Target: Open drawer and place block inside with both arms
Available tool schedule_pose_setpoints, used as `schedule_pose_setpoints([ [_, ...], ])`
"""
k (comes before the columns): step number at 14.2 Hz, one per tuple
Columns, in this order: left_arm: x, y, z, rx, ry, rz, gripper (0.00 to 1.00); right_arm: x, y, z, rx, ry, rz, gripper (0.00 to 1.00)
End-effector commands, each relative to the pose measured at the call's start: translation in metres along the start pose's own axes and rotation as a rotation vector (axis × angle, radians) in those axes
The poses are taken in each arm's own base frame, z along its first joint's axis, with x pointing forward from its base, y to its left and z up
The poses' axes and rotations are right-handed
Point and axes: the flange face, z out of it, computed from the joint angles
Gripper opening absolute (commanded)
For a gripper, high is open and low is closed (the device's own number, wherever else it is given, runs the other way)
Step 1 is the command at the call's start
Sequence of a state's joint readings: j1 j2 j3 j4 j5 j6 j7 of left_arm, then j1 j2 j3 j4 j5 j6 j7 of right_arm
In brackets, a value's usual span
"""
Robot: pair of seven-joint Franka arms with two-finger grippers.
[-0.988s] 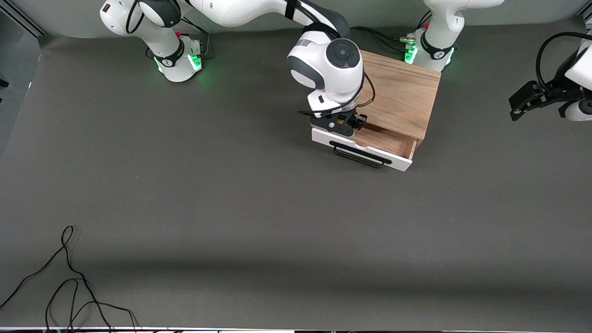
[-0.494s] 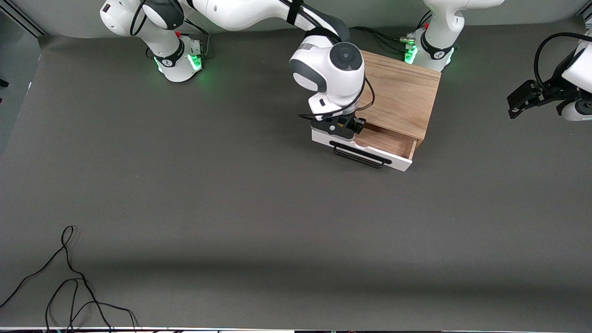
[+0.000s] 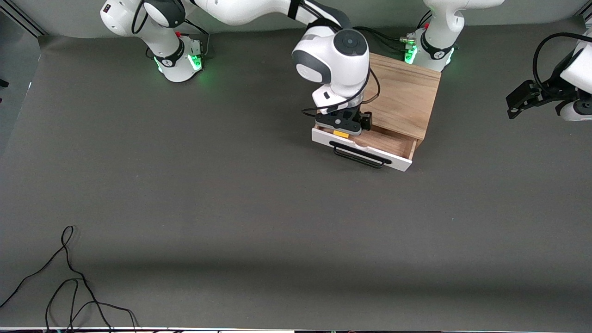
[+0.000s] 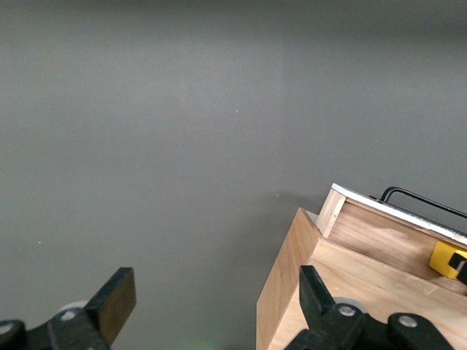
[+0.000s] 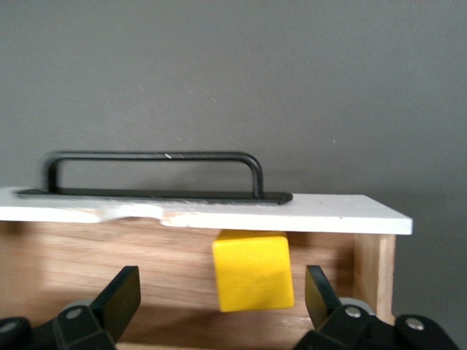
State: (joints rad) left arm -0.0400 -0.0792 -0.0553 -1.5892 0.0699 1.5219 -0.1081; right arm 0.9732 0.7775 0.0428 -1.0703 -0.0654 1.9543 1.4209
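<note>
The drawer stands pulled out of the light oak box, with its white front and black bar handle toward the front camera. The yellow block lies on the drawer's wooden floor against the front panel, at the end toward the right arm. My right gripper hangs open just above it. In the right wrist view the block sits between the spread fingers, touching neither, below the handle. My left gripper is open and empty in the air and waits.
A loose black cable lies on the grey mat near the front edge at the right arm's end. The left wrist view shows the box's corner, the drawer's front, the block and its own open gripper.
My right gripper has opened and lifted back a little toward the box. The block has left its fingers and now lies in the drawer. The left gripper has barely drifted.
</note>
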Motion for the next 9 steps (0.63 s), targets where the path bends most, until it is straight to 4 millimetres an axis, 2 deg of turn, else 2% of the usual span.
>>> schedule_pose_setpoints([
  [1,0.000,0.001,-0.002,-0.006,0.024,0.002,1.00,0.036,0.016,-0.068,0.016,0.041,0.053,1.00],
  [3,0.002,0.003,-0.005,-0.011,0.041,0.004,1.00,0.081,0.037,-0.101,0.028,0.059,0.098,1.00],
  [5,0.001,0.003,-0.004,-0.010,0.033,0.005,1.00,0.136,0.073,-0.134,0.031,0.066,0.054,1.00],
  [7,0.001,0.001,-0.004,-0.012,0.035,0.001,1.00,0.187,0.121,-0.165,0.024,0.025,0.007,1.00],
  [9,0.001,0.000,-0.003,-0.011,0.025,-0.001,1.00,0.240,0.183,-0.194,0.029,0.017,-0.026,1.00],
])
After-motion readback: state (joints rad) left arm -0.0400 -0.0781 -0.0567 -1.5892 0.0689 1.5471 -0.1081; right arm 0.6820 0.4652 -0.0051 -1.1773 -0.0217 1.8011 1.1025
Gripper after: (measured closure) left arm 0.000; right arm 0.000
